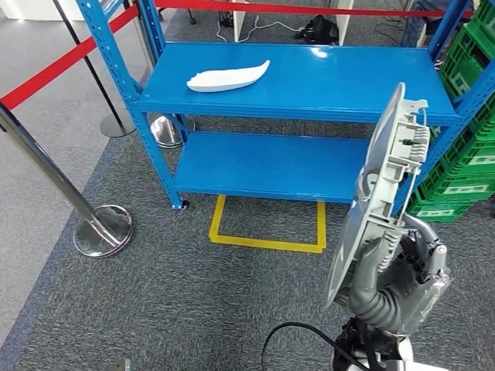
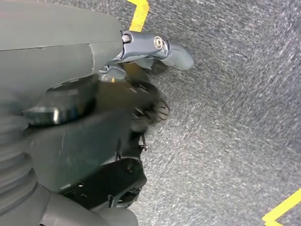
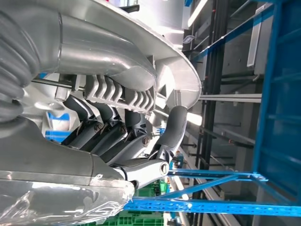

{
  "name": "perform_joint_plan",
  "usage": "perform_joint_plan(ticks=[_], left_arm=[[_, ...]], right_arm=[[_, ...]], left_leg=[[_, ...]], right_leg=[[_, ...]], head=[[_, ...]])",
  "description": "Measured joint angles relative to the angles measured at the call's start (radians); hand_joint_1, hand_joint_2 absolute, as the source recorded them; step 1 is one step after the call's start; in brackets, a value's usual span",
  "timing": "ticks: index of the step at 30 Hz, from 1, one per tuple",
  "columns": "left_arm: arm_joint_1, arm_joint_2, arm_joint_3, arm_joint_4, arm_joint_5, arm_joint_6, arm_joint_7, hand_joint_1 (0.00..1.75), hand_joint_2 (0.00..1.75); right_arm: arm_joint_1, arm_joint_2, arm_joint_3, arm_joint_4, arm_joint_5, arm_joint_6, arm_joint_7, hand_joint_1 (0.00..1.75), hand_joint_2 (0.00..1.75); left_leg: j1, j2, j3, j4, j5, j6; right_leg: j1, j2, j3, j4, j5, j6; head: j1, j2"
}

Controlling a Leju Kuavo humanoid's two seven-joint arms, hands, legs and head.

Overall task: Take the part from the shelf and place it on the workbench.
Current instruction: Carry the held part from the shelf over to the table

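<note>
The right hand [image 1: 382, 267] grips the grey part [image 1: 379, 185] — a long, dished plastic housing with clips along its upper edge — and holds it upright and tilted, off the blue shelf [image 1: 291, 81] and over the grey carpet [image 1: 175, 294]. In the right wrist view the dark fingers [image 3: 106, 129] curl against the part's ribbed inner side while the thumb presses its smooth outer face. The left hand [image 2: 142, 70] hangs over the carpet near yellow floor tape [image 2: 140, 12], its fingers curled in loosely and holding nothing. A white curved part [image 1: 227, 77] lies on the shelf's upper level.
</note>
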Motion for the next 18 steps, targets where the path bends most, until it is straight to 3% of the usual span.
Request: perform_joint_plan(ticks=[1,4,6,8,9,10,11,12,14,15,16,18], left_arm=[[-0.001,0.000,0.000,0.000,0.000,0.000,0.000,0.00,1.75],[0.002,-0.001,0.000,0.000,0.001,0.000,-0.001,0.00,1.75],[0.004,-0.001,0.000,0.000,0.002,0.000,-0.002,0.00,1.75],[0.005,-0.001,0.000,0.000,0.002,-0.001,-0.002,0.00,1.75],[0.005,-0.001,0.000,0.000,0.002,-0.001,-0.002,0.00,1.75],[0.006,-0.001,0.000,0.000,0.002,-0.001,-0.002,0.00,1.75],[0.006,-0.001,0.000,0.000,0.001,-0.001,-0.002,0.00,1.75],[0.007,-0.001,0.000,0.000,0.001,-0.001,-0.002,0.00,1.75],[0.007,-0.001,0.000,0.000,-0.003,-0.001,-0.002,0.00,1.75],[0.007,0.000,0.000,0.000,-0.005,-0.001,-0.002,0.00,1.75],[0.007,0.000,0.000,0.000,-0.008,-0.001,-0.002,0.00,1.75],[0.007,0.002,0.000,0.000,-0.010,-0.001,-0.002,0.00,1.75]], right_arm=[[0.000,0.000,0.003,0.000,-0.005,0.005,0.001,1.75,1.75],[0.003,-0.003,0.015,0.000,-0.025,0.029,0.006,1.75,1.75],[0.008,-0.007,0.019,0.000,-0.031,0.039,0.006,1.75,1.75],[0.011,-0.011,0.021,0.000,-0.032,0.044,0.006,1.75,1.75],[0.013,-0.013,0.022,0.000,-0.032,0.045,0.006,1.75,1.75],[0.014,-0.014,0.022,0.000,-0.032,0.046,0.006,1.75,1.75],[0.015,-0.016,0.022,0.000,-0.032,0.047,0.006,1.75,1.75],[0.016,-0.016,0.022,0.000,-0.031,0.047,0.004,1.75,1.75],[0.016,-0.017,0.023,0.000,-0.027,0.046,-0.003,1.75,1.75],[0.016,-0.017,0.023,0.000,-0.021,0.044,-0.008,1.75,1.75],[0.017,-0.017,0.022,-0.001,-0.012,0.040,-0.013,1.75,1.75],[0.022,-0.017,0.022,-0.001,0.008,0.028,-0.021,1.75,1.75]], left_leg=[[-0.001,0.000,0.019,-0.034,-0.003,0.004],[-0.002,0.000,0.015,-0.053,0.001,0.018],[0.000,0.001,0.009,-0.057,0.013,0.031],[-0.001,0.002,-0.002,-0.056,0.022,0.039],[-0.002,0.002,-0.007,-0.055,0.026,0.040],[-0.003,0.002,-0.012,-0.054,0.030,0.040],[-0.003,0.002,-0.015,-0.053,0.032,0.040],[-0.004,0.001,-0.018,-0.052,0.035,0.038],[-0.006,0.001,-0.021,-0.049,0.037,0.033],[-0.008,0.000,-0.023,-0.046,0.039,0.029],[-0.009,0.001,-0.025,-0.044,0.041,0.024],[-0.009,0.001,-0.031,-0.042,0.046,0.015]], right_leg=[[0.001,0.000,-0.004,0.000,0.006,0.006],[-0.001,-0.002,-0.013,0.001,0.014,0.023],[-0.002,-0.003,-0.038,0.058,-0.030,0.032],[-0.002,-0.004,-0.087,0.190,-0.108,0.038],[-0.001,-0.004,-0.107,0.251,-0.137,0.039],[-0.001,-0.004,-0.112,0.283,-0.147,0.039],[-0.001,-0.004,-0.097,0.275,-0.140,0.038],[-0.001,-0.004,-0.062,0.225,-0.117,0.036],[0.001,-0.005,0.031,0.079,-0.071,0.029],[0.002,-0.005,0.062,0.026,-0.059,0.024],[0.004,-0.004,0.076,-0.001,-0.055,0.019],[0.005,-0.002,0.071,-0.004,-0.050,0.008]], head=[[0.000,0.000],[0.000,0.000],[0.004,0.000],[0.008,0.000],[0.009,0.000],[0.009,0.000],[0.009,0.000],[0.009,0.000],[0.009,0.000],[0.009,0.000],[0.008,0.000],[0.008,0.000]])
